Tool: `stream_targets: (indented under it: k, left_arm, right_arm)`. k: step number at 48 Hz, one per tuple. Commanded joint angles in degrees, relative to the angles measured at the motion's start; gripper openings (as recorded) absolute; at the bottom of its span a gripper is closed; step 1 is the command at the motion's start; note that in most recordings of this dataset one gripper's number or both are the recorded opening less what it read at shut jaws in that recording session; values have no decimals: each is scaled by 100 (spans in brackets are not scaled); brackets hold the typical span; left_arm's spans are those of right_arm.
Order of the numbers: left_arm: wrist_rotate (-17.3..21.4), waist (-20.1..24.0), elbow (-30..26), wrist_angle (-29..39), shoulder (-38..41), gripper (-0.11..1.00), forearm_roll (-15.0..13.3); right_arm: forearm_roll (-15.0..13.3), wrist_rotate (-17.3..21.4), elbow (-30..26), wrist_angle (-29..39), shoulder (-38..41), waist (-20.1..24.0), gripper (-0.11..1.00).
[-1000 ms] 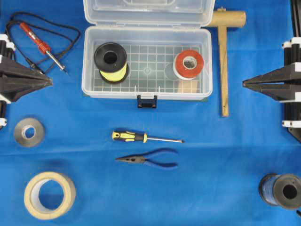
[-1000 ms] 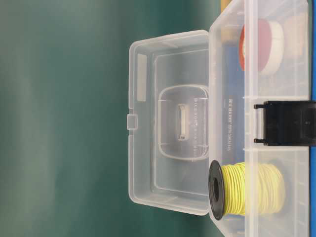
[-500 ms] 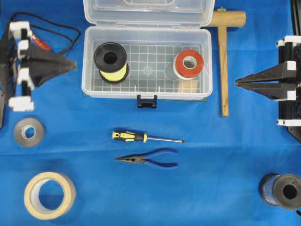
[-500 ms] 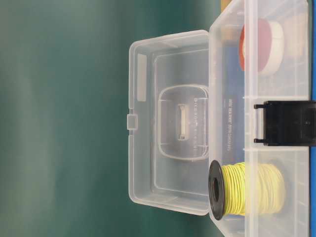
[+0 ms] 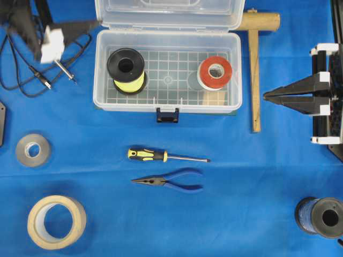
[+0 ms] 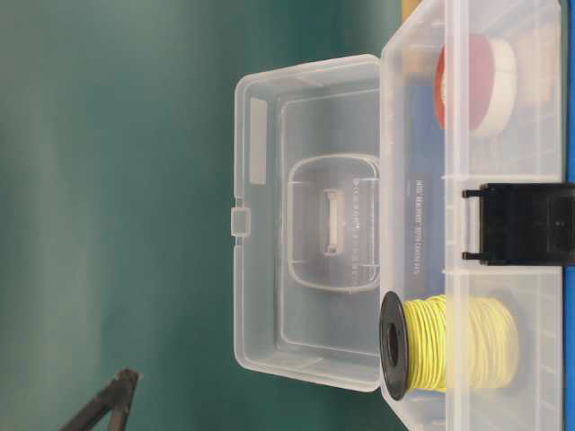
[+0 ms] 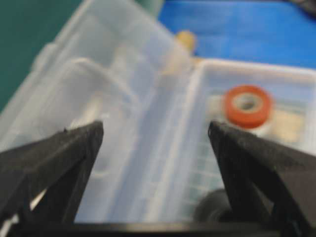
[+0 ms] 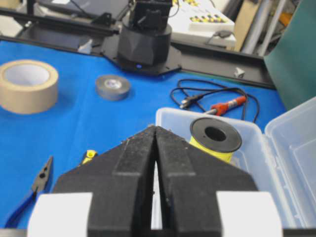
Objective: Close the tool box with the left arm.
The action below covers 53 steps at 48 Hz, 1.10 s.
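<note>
Two grippers we observe, left gripper [image 7: 155, 136] fingers spread beside the open lid [image 5: 169, 13] of the tool box [image 5: 167, 72], right gripper [image 5: 266, 97] fingers pressed together, well apart.

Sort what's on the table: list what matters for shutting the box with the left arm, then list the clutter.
For the job:
tool box, lid up
left gripper, open, near the lid's left end

Just lying about:
screwdriver
pliers
wooden mallet
soldering iron
masking tape
grey tape
blue wire spool
</note>
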Motion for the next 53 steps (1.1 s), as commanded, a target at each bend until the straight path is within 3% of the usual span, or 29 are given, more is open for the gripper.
stream_targets:
  k: [1, 11, 27, 39, 53]
  left_arm:
    - [132, 316, -413, 97, 220, 88, 26]
    - [712, 703, -1081, 229, 1072, 91, 26]
    - [1081, 1213, -2268, 923, 2461, 92, 18]
    - [1125, 1380, -2522, 958, 3111, 92, 18]
    - [1090, 1477, -2452, 976, 3577, 92, 0]
  right_arm:
    - [0, 0, -88, -18, 79, -9, 0]
    - [-35, -18, -79, -9, 141, -18, 0]
    - [-44, -18, -70, 167, 158, -44, 0]
    - [-53, -18, -53, 237, 158, -105, 0]
    - [-44, -18, -18, 246, 176, -114, 0]
